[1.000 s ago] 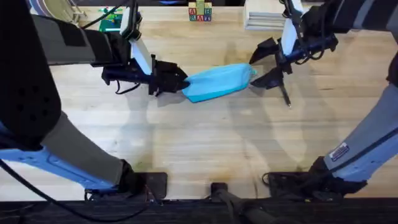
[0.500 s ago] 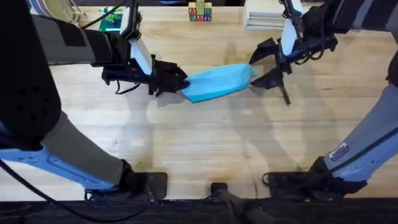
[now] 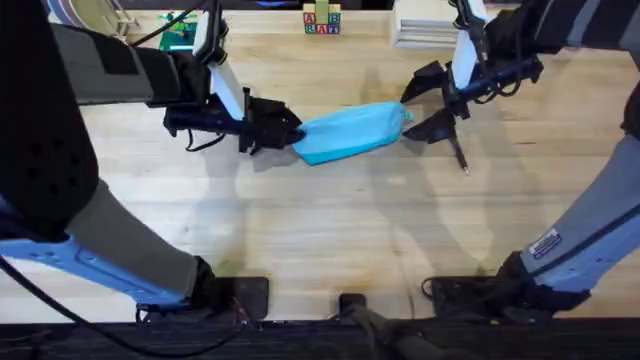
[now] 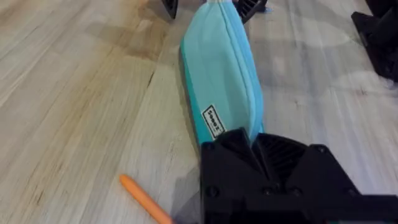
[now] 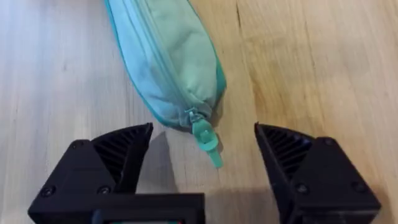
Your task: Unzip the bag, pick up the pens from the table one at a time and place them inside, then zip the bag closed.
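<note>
The left tool (image 3: 288, 131) is clamped on the near end of the bag (image 3: 350, 131), its black fingers (image 4: 249, 155) pinched together over the fabric right where the zipper seam runs out. From its wrist camera the bag stretches away from the fingers, zipper line up its middle, a small white label (image 4: 212, 121) on its side.

The right tool (image 3: 425, 98) sits at the bag's other end with its two fingers (image 5: 124, 149) spread wide apart, holding nothing. The teal pull (image 5: 207, 142) lies between those fingers, sticking out from the bag's tip toward the tool, and neither finger touches it. The zipper looks closed along the whole length I can see.

The bag itself lies on the surface (image 3: 320, 230) roughly in the middle, slanting between the two tools, its left end lower in the overhead view than its right.

An orange pen (image 4: 144, 200) lies on the wood just beside the left tool, close to the bag's held end, partly cut off by the frame edge. A dark pen (image 3: 460, 155) lies on the surface just below the right tool in the overhead view, pointing toward the robot's side.

At the far edge of the surface stand some coloured letter blocks (image 3: 321, 20) and a pale stack of flat things (image 3: 425, 25), well apart from the bag.
</note>
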Motion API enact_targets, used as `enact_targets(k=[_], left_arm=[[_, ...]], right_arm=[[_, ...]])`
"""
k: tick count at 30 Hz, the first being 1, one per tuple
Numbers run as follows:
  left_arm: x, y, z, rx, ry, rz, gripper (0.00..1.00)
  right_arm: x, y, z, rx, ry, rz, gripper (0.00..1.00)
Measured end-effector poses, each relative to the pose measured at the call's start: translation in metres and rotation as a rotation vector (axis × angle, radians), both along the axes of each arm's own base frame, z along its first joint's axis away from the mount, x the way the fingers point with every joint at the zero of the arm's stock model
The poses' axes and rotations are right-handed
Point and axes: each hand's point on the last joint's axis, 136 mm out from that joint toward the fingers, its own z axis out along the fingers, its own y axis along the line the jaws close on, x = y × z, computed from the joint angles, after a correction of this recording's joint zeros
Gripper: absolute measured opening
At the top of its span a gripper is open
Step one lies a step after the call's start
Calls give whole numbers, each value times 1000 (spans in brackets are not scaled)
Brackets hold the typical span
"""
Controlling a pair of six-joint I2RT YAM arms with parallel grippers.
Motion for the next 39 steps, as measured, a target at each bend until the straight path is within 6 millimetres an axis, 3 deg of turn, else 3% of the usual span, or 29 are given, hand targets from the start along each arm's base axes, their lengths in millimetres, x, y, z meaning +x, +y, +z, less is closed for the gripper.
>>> enact_targets(k=[6,9,16,20,39], left_arm=[[0,0,0,0,0,0,42],[0,0,0,0,0,0,42],[0,0,0,0,0,0,42],[0,0,0,0,0,0,42],[0,0,0,0,0,0,42]], right_arm=[[0,0,0,0,1,1,962],[-1,0,0,0,2,2,701],[-4,0,0,2,15,4,200],[-4,1,0,2,21,3,49],[-8,1,1,4,38,2,28]])
